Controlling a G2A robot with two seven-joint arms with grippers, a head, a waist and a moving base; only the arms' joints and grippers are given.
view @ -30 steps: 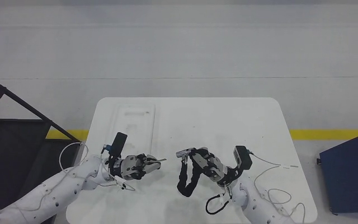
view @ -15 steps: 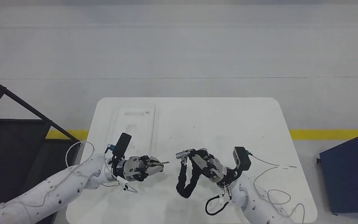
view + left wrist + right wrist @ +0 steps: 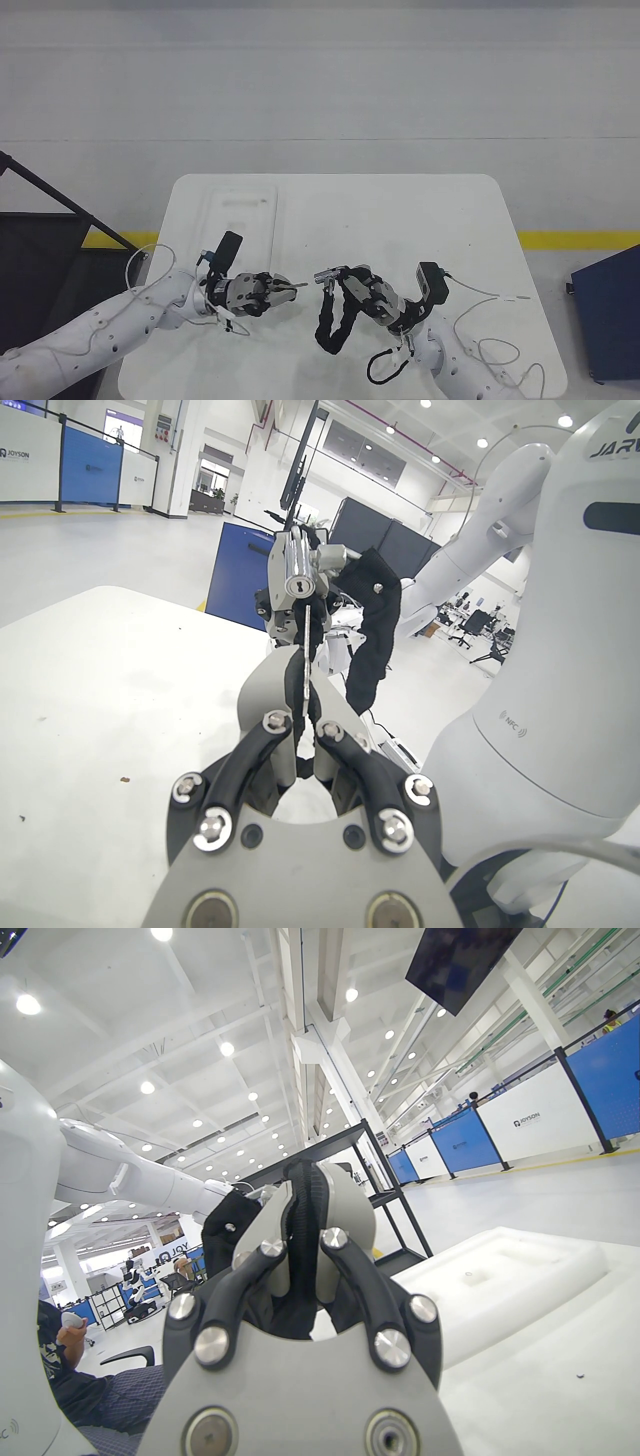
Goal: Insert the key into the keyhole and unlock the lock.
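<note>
Top: left gripper [image 3: 268, 292] jaws pinching the key [image 3: 290, 286], blade aimed at the lock [image 3: 326, 274], small gap between them, both held over the table [image 3: 450, 220]. Right gripper [image 3: 348, 280] holds the lock end, black strap [image 3: 333, 325] dangling below.
Left wrist: key tip sits just under the keyhole [image 3: 299, 587], not in.
Right wrist: right jaws pressed together on the strap. Foam tray [image 3: 525, 1268] on the table beyond.

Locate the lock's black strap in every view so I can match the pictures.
Top view: black strap hangs at the right end effector, mid-table.
Left wrist view: hangs beside the padlock, beyond the key.
Right wrist view: riveted end shows beside that end effector.
Shared landmark: the white table.
</note>
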